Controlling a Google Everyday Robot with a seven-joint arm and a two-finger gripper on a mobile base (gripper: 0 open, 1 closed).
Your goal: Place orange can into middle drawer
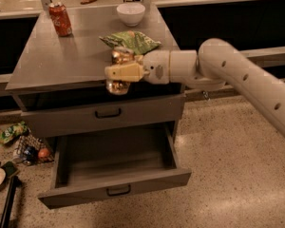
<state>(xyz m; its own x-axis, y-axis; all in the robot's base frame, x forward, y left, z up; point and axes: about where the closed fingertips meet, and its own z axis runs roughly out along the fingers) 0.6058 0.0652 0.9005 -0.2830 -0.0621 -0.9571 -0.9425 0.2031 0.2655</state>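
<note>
At centre frame, camera view: claw (116,73) sits at the front edge of the grey table (61,61), arm reaching in from the right. Claw clamped on the orange can (117,87); one pale finger crosses the can's middle, gold metal showing above and below it. Can looks roughly upright. It seems to be clear of the table top rather than resting on it, though the angle makes that hard to settle.

Lower centre: middle drawer (114,186) pulled well out, interior bare, black handle on its front. The drawer front above it (104,115) is shut.

Upper frame, on the table: red can (60,19) at upper left, white bowl (130,13) at the back, green snack bag (130,41) just behind the claw. Litter on the floor (19,141) at lower left.

Step in hand, as I judge it: carry phase, with the can grasped and the drawer open. The next move calls for bringing the can forward past the table edge and the shut drawer front, then lowering it into the open drawer before letting go.
</note>
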